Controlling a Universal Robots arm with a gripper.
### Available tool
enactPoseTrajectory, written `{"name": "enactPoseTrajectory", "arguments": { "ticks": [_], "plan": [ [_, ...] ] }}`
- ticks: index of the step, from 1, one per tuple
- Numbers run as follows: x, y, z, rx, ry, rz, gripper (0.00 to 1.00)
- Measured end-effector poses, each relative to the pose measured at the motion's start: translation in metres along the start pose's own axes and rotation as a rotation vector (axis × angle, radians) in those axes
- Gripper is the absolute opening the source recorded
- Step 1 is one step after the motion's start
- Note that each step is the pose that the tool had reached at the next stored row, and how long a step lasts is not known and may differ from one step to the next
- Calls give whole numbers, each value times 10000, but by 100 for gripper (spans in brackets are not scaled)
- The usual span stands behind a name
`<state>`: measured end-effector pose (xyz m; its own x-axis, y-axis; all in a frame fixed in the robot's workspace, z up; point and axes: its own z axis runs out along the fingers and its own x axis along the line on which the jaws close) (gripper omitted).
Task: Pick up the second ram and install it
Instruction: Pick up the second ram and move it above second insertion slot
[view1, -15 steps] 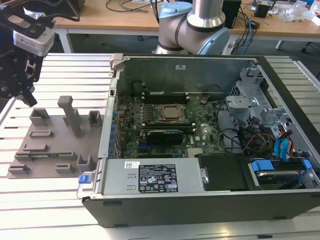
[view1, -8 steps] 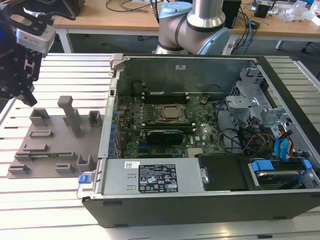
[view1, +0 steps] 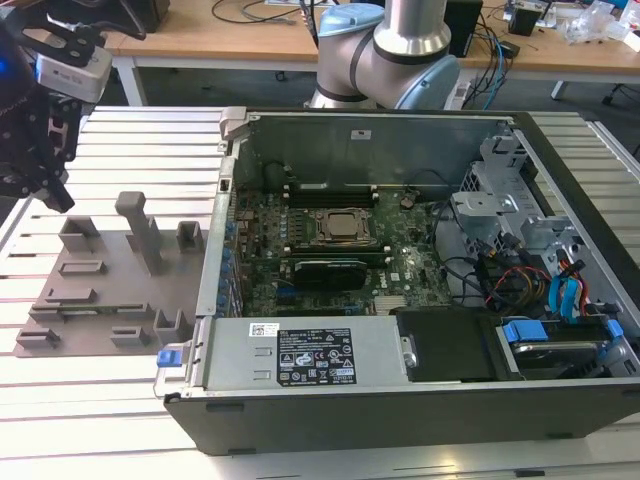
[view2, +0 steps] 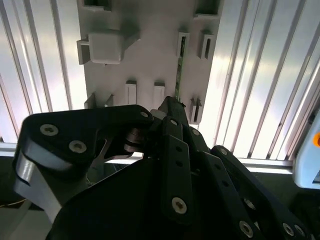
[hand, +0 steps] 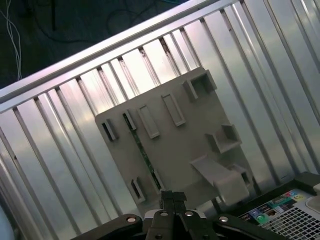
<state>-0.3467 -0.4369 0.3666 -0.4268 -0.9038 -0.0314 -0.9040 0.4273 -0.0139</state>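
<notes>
The gripper (view1: 55, 195) hangs above the near part of the grey holder plate (view1: 105, 295) on the ribbed metal surface (view1: 110, 400), at the exterior view's left of the open computer case (view1: 400, 410). Its fingers are drawn together with nothing between them. In both wrist views the second ram (hand: 144, 152) (view2: 179, 70) stands on edge in the plate's slots, below the fingertips (hand: 168, 198), apart from them.

An open computer case (view1: 400, 412) is lying on the slatted desk (view1: 80, 425), a grey holder plate (view1: 112, 296) sitting just beside it
</notes>
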Motion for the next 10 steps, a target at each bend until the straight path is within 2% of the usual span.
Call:
{"name": "enactPoseTrajectory", "arguments": {
  "ticks": [10],
  "plan": [
    [0, 0, 0, -40, -17, -1254, 10]
  ]
}}
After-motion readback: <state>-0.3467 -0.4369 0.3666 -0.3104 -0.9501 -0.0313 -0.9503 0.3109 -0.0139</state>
